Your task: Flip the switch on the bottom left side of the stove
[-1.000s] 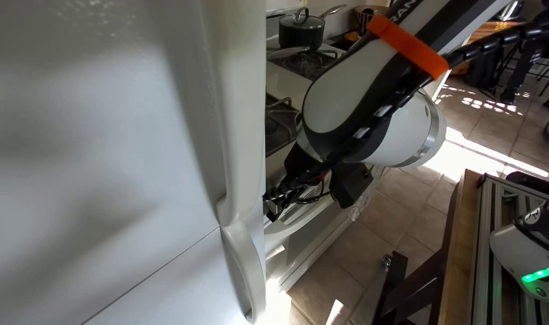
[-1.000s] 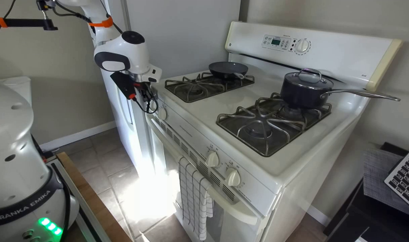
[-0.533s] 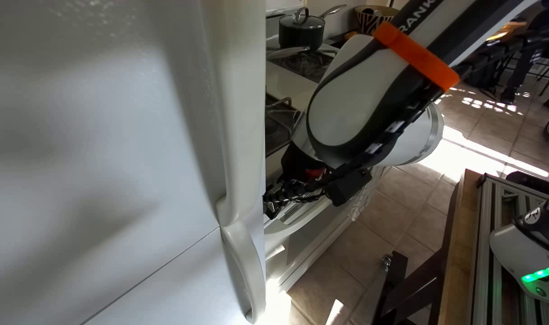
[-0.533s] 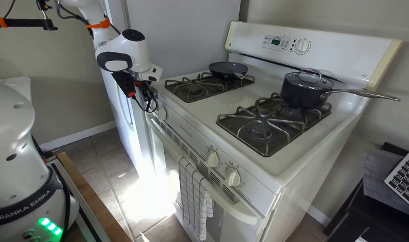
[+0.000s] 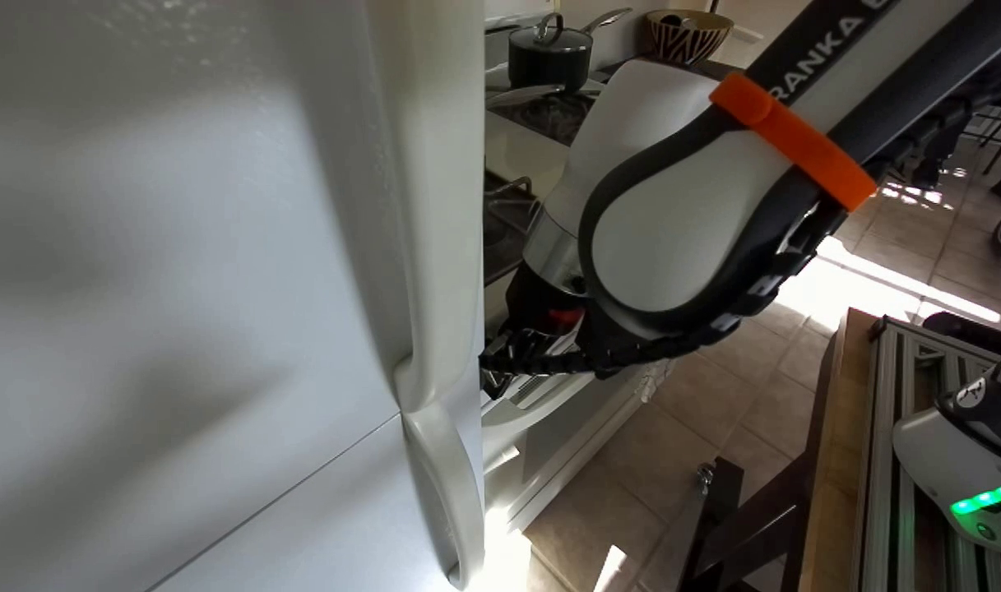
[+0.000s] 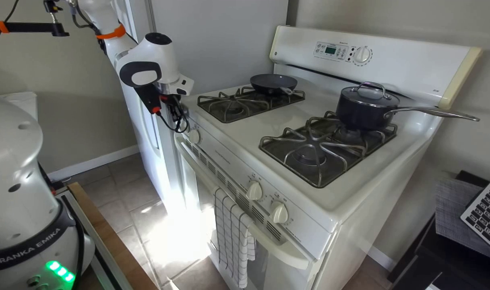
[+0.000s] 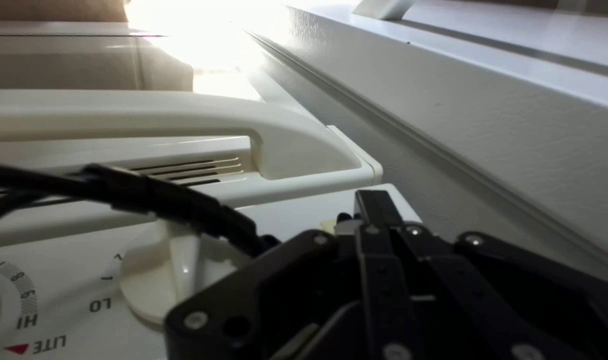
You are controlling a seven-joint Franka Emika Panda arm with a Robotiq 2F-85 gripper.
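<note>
In both exterior views the stove (image 6: 253, 128) stands just beside the white refrigerator (image 5: 179, 247), and the robot arm (image 6: 148, 66) is bent down at the stove's front corner on the refrigerator side. In the wrist view the gripper (image 7: 378, 207) is over the front panel (image 7: 291, 212) near that corner, its two fingers (image 7: 378, 270) looking pressed together at the tips; whether they touch the panel cannot be told. A small yellowish piece (image 7: 328, 226) shows right beside the fingertips, mostly hidden, too little to tell whether it is the switch. Near the gripper sits a round white knob (image 7: 184, 270), partly covered by a black cable (image 7: 184, 202), and past the knob runs the oven door handle (image 7: 184, 115). In an exterior view a checked towel (image 6: 232, 237) hangs over that handle, near two more knobs (image 6: 254, 190). A dark frying pan (image 6: 273, 83) rests on the burner grate (image 6: 230, 108) nearer the refrigerator, and a lidded pot (image 6: 361, 110) stands at the back of the other grate (image 6: 309, 151), its long handle pointing away from the refrigerator. The robot's base (image 6: 23, 225), with green lights lit, sits on a wood-edged surface (image 5: 841, 460).
</note>
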